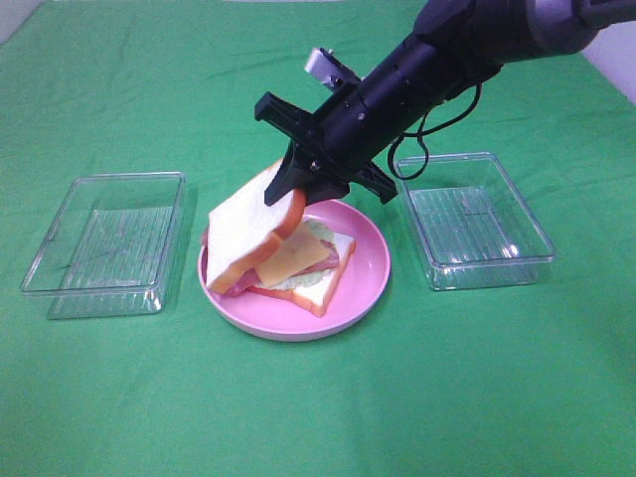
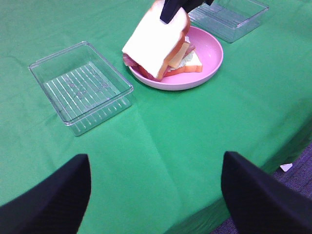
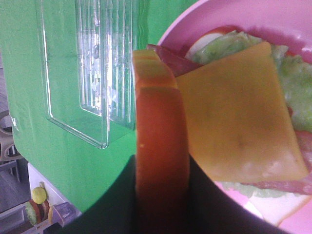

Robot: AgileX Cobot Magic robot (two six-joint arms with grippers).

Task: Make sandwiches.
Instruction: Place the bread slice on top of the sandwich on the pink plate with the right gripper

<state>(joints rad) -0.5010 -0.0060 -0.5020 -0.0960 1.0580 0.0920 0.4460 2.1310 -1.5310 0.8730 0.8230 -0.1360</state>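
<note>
From the high camera, the right pincer point(image 1: 298, 189) is gripping a tilted bread slice point(image 1: 248, 234) above the pink plate point(image 1: 368, 268), where the stacked sandwich point(image 1: 303, 266) is lying, cheese uppermost

In the left wrist view, the left pincer point(image 2: 156, 195) is standing wide open, holding nothing, well apart from the plate point(image 2: 209, 58)

In the right wrist view, the slice's crust point(image 3: 161, 146) is sitting clamped between the jaws beside the cheese point(image 3: 239, 117)

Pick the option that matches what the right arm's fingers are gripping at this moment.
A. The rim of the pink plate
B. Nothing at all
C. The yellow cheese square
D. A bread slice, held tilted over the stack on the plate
D. The right gripper is closed on the top bread slice, which leans over the cheese and lower layers on the pink plate.
</note>
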